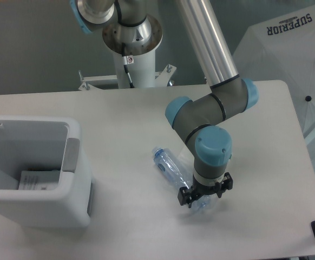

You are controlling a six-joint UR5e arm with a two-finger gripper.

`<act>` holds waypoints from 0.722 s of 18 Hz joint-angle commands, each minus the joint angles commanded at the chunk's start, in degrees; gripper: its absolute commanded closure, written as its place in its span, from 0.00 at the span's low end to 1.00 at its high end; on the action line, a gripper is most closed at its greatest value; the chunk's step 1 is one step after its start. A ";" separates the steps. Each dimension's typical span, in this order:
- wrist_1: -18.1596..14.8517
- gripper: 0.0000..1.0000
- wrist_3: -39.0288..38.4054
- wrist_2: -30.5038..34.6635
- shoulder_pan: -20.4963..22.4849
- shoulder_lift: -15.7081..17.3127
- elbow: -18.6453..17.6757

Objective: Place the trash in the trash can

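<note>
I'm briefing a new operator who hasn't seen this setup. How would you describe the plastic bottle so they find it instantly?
Start at the big white trash can on the left of the table, then look right to the arm's black gripper hanging low over the tabletop. The bottle lies on its side just left of it, running under it. It is small, clear and bluish, unlike the boxy, opaque bin.

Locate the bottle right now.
The bottle lies on the table right of centre in the camera view, well right of the bin, its lower end hidden under the end effector.
</note>
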 joint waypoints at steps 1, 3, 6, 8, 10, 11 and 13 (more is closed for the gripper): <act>0.09 0.00 -0.09 0.00 -0.09 -0.35 -0.09; 0.17 0.00 -0.35 0.00 -0.26 -0.35 -1.05; 0.26 0.00 -0.44 1.31 -0.44 -0.44 -1.58; 0.26 0.00 -0.61 1.50 -0.44 -0.36 -1.76; 0.26 0.05 -1.23 1.50 -0.44 -0.44 -1.76; 0.26 0.10 -1.40 1.41 -0.44 -0.36 -1.76; 0.18 0.21 -1.41 1.41 -0.44 -0.18 -2.02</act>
